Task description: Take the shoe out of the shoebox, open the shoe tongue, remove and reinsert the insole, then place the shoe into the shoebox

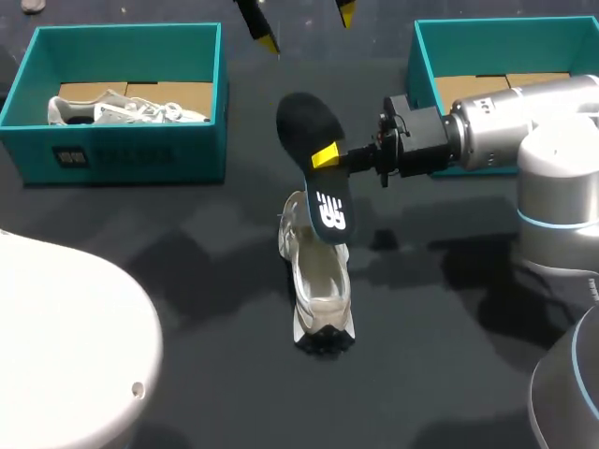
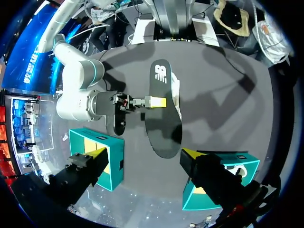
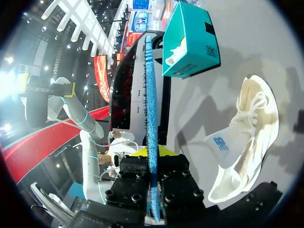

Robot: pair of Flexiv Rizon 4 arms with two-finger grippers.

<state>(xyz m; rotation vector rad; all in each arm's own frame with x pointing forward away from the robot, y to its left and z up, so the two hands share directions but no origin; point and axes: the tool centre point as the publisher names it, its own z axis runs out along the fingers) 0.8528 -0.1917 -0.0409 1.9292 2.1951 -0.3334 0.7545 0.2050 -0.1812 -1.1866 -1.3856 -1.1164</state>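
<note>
A white shoe lies on the dark table near the middle, its opening facing up. Just above it hangs the dark insole, tilted, its printed heel end over the shoe. My right gripper is shut on the insole's edge; in the right wrist view the insole shows edge-on, blue, between the fingers, with the shoe off to one side. My left gripper hangs open high over the table's far side; its wrist view looks down on the insole and the shoe.
A teal shoebox at the far left holds another white shoe. A second teal shoebox stands at the far right, behind my right arm. A white rounded body fills the near left corner.
</note>
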